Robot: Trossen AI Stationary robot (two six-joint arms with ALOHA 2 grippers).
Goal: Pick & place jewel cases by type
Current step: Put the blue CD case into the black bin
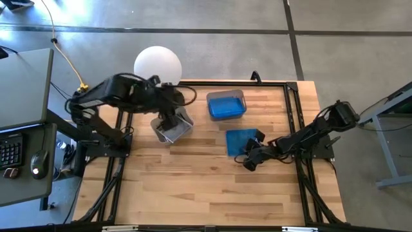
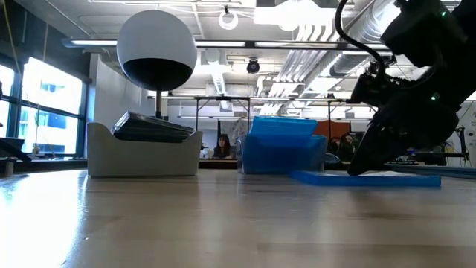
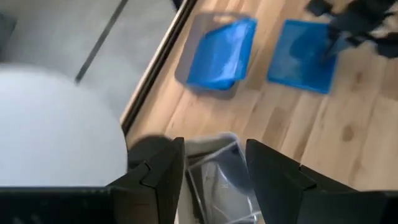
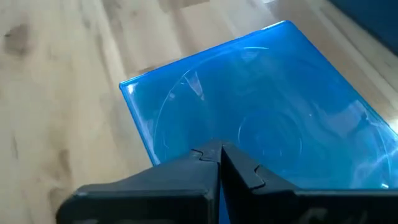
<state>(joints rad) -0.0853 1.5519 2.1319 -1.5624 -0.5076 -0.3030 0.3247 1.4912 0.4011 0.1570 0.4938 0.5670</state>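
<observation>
A translucent blue jewel case (image 1: 237,140) lies flat on the table right of centre; it also shows in the right wrist view (image 4: 261,112). My right gripper (image 4: 219,152) is shut, its tips at that case's near right part (image 1: 248,153). More blue cases lie in a grey tub (image 1: 226,96) at the far middle. Dark and clear shiny cases (image 3: 217,186) lean in a second grey tub (image 1: 168,132) to the left. My left gripper (image 3: 214,180) hangs open and empty above that tub. My right gripper's shut fingertips (image 4: 208,155) meet the blue case's top face close to its edge (image 4: 186,146). The fingers slant down from the table's right side. The case lies flat on the table (image 2: 372,178). Nothing is between the fingers.
A white ball-shaped lamp (image 1: 158,63) stands on the table behind the left tub. A black frame rail (image 1: 293,109) edges the table. Bare wood (image 1: 193,187) stretches across the near half. A desk with keyboard and mouse (image 1: 19,148) stands to the left.
</observation>
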